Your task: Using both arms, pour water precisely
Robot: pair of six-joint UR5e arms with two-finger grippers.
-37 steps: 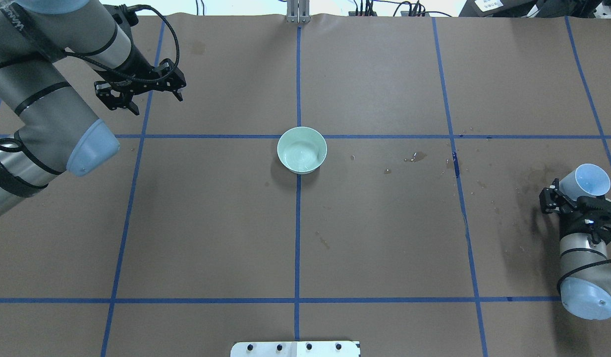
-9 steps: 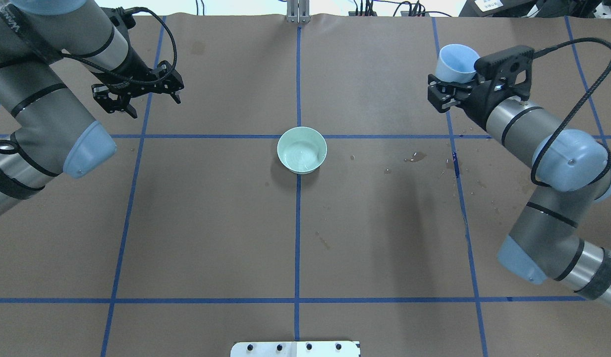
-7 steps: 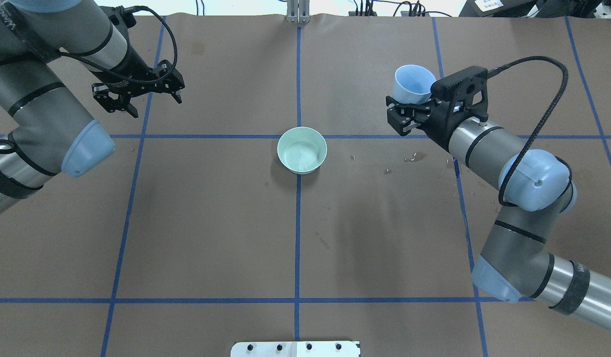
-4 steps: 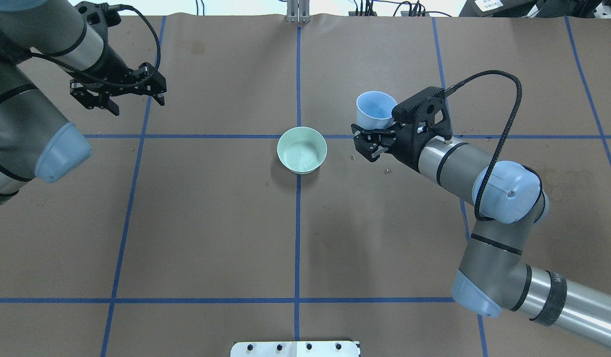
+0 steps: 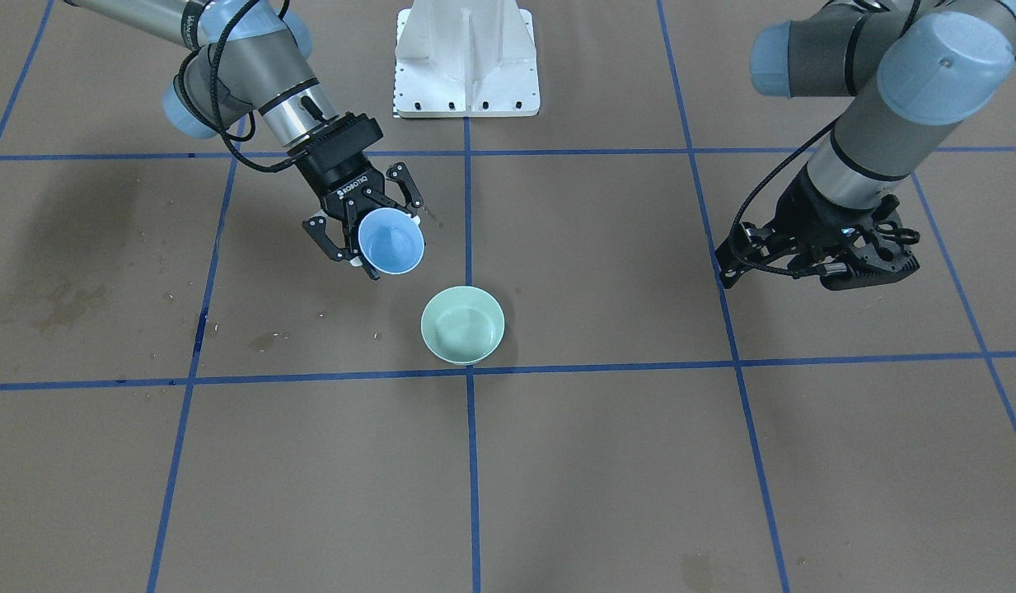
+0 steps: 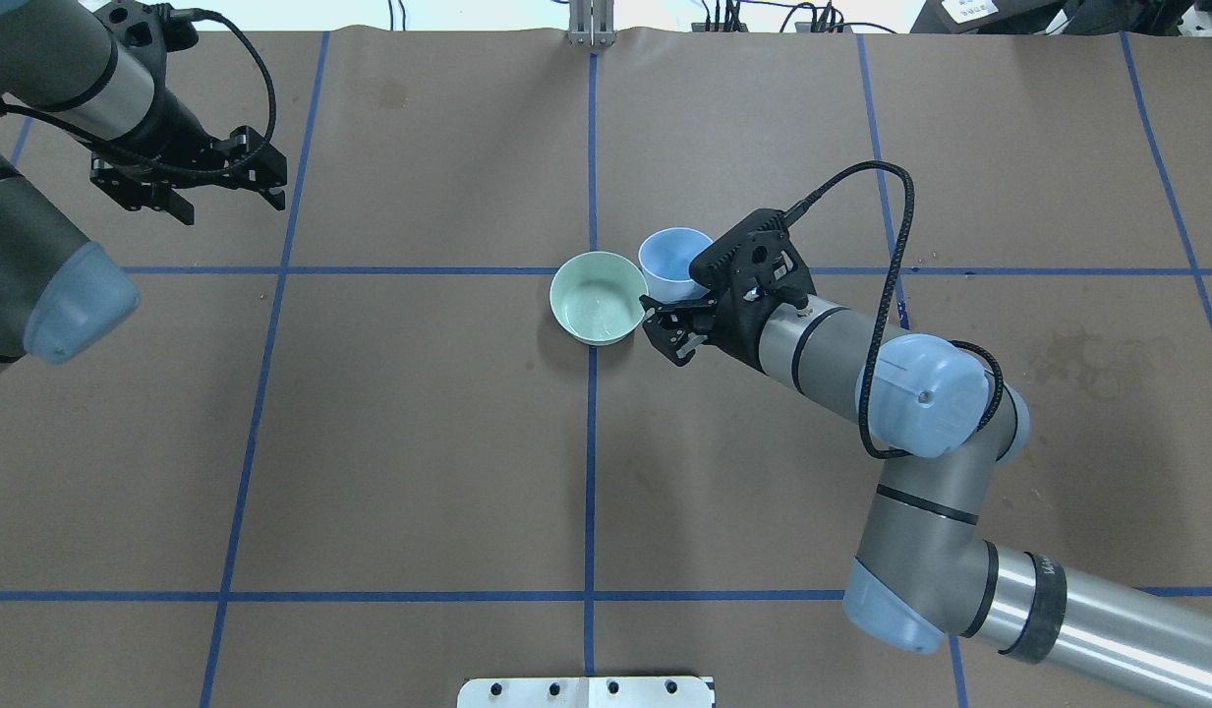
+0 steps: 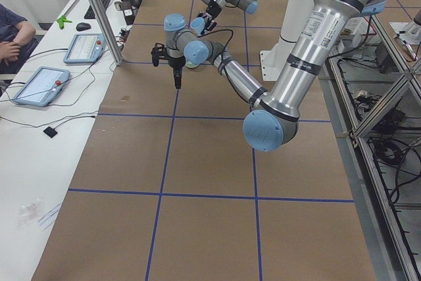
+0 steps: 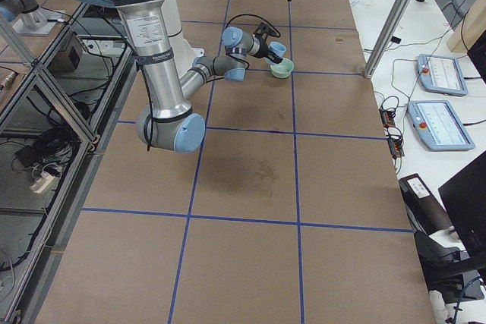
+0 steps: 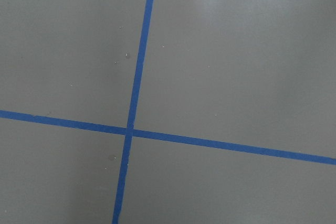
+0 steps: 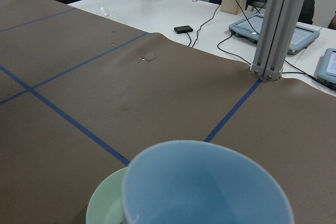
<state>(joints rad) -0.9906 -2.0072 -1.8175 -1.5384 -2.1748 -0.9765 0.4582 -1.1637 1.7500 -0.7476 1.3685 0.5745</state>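
Brown paper covers the desk (image 6: 419, 442), a pale green round bowl (image 6: 599, 310) at its centre. Just beside it the right end effector (image 5: 374, 233) grips a light blue plastic cup (image 6: 674, 261); water inside is indiscernible. The left end effector (image 6: 232, 209) hangs spread, empty.

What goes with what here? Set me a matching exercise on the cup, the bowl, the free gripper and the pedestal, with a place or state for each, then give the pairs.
Column one:
1. blue cup
2. green bowl
3. left gripper
4. white pedestal

Column two:
A. stands free on the table
B. sits at the robot's side of the table
C. held in the right gripper, next to the bowl
D. open, holding nothing

Pairs: 1-C, 2-A, 3-D, 4-B.
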